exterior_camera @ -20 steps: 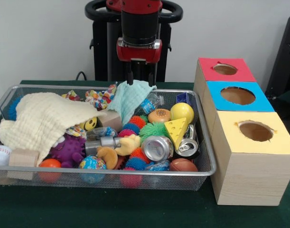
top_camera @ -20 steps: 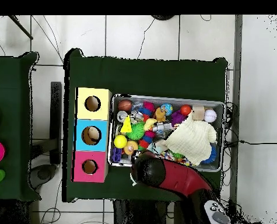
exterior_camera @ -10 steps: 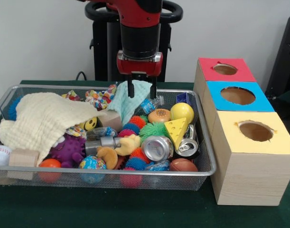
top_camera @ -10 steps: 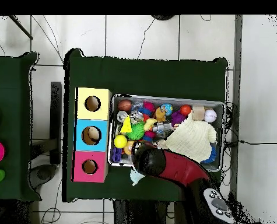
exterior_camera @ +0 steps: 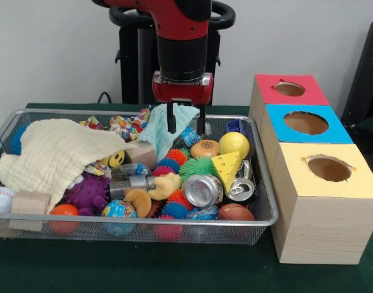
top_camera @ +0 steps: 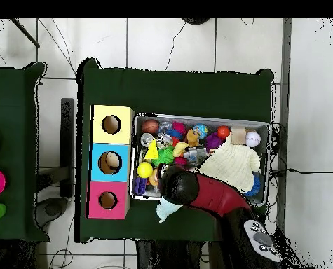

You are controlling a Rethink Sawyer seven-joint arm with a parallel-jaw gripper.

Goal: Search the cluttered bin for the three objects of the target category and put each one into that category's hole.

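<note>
Wire-mesh bin [exterior_camera: 259,221] on the green-clothed table [exterior_camera: 174,268], heaped with soft, spiky and metal items. Gripper [exterior_camera: 186,125] hangs with its two dark fingers spread above the pale teal cloth [exterior_camera: 165,125] at the bin's far rim, touching nothing. A cream waffle-weave cloth [exterior_camera: 55,152] hides much of the bin's contents. Visible: two crushed cans [exterior_camera: 201,190], one cheese wedge [exterior_camera: 226,168], one burger toy [exterior_camera: 204,148], one yellow ball [exterior_camera: 234,144]. Beside the bin, three wooden boxes [exterior_camera: 320,213], tops red, blue and yellow, one round hole each.
</note>
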